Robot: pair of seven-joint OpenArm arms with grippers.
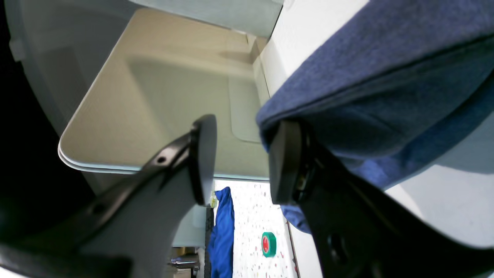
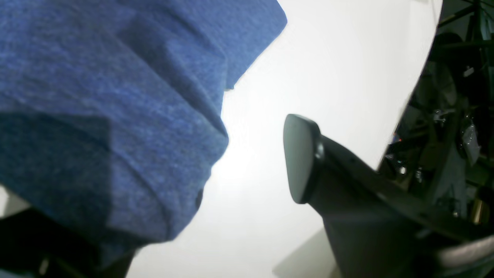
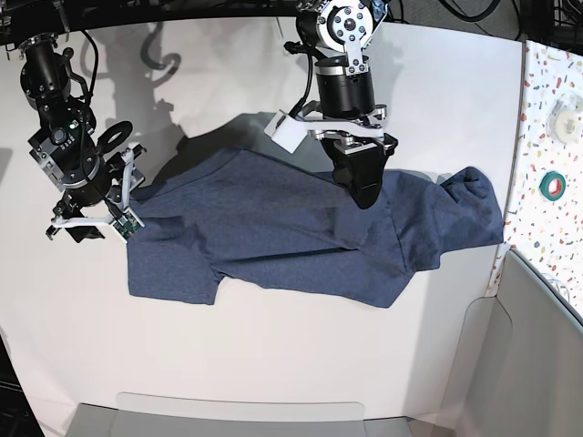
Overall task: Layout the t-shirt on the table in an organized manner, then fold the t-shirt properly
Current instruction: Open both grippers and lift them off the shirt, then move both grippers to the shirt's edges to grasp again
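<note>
On the table (image 3: 273, 355), both hands gape — t-shirt (image 3: 301, 232) draped over one finger of each.

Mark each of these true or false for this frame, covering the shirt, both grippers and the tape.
1. The t-shirt lies spread on the table. True.
2. The left gripper is clamped shut on cloth. False: its jaws stand apart, with cloth draped against only one.
3. The right gripper is open. True.
4. A green tape roll sits on the shirt. False: it lies on the speckled strip beside the table.
</note>
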